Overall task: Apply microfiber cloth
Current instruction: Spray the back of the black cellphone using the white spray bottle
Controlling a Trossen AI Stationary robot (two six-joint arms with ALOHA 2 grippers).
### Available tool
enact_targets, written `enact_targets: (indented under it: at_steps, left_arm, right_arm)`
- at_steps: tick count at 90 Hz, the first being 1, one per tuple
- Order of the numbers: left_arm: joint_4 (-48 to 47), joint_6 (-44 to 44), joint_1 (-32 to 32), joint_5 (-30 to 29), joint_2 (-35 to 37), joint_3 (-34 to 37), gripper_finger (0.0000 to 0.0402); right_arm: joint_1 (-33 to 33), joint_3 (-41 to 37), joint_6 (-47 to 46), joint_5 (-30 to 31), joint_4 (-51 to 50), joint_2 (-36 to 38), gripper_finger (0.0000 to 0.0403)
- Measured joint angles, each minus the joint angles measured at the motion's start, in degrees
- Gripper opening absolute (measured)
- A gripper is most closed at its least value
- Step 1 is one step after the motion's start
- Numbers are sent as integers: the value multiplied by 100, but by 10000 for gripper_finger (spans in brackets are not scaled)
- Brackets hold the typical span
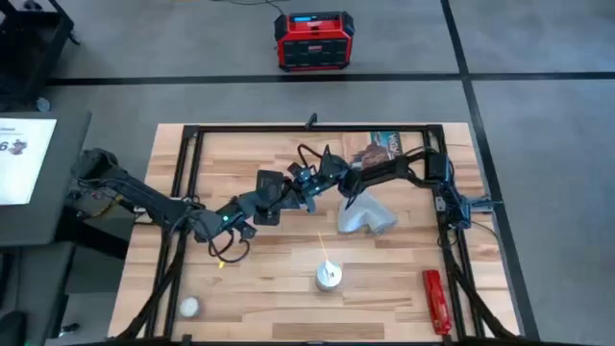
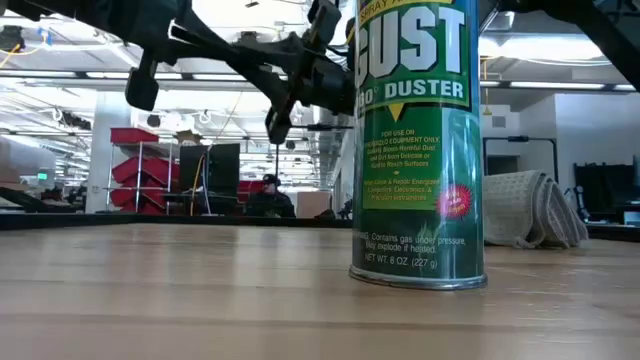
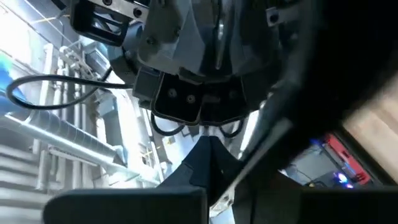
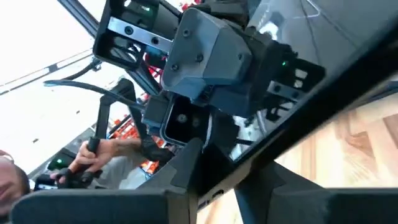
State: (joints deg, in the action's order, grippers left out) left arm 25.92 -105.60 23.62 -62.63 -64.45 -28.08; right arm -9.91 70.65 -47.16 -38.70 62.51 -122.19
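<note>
The microfiber cloth (image 1: 365,215) lies bunched on the table right of centre, under my right arm; the low view shows it as a pale heap (image 2: 530,208) behind the can. No gripper touches it. Left of it, above the table's middle, my left gripper (image 1: 291,188) and my right gripper (image 1: 323,179) face each other, lifted clear of the wood. Between them is a black flat phone (image 3: 202,165), seen edge-on, with both grippers shut on it. My left gripper has the phone's near end (image 3: 198,180) between its two fingers, coming level from the table's left. The phone is clear of the table; the contact itself lies at the picture's lower edge. My right gripper has the phone's opposite end (image 4: 189,163) between its two fingers, coming level from the table's right. The phone runs from it toward the left gripper, off the table.
A green duster can (image 1: 329,276) stands near the front centre, close before the low camera (image 2: 420,150). A dark printed booklet (image 1: 382,146) lies at the far edge, a red object (image 1: 435,300) at the front right, a white ball (image 1: 189,307) at the front left.
</note>
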Motion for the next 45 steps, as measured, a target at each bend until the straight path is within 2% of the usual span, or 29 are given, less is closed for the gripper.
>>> enact_targets:
  at_steps: [45]
  left_arm:
    - [-31,87,-4,-15,-9,0,3]
  right_arm:
    - [-123,-134,261,146,-226,144,30]
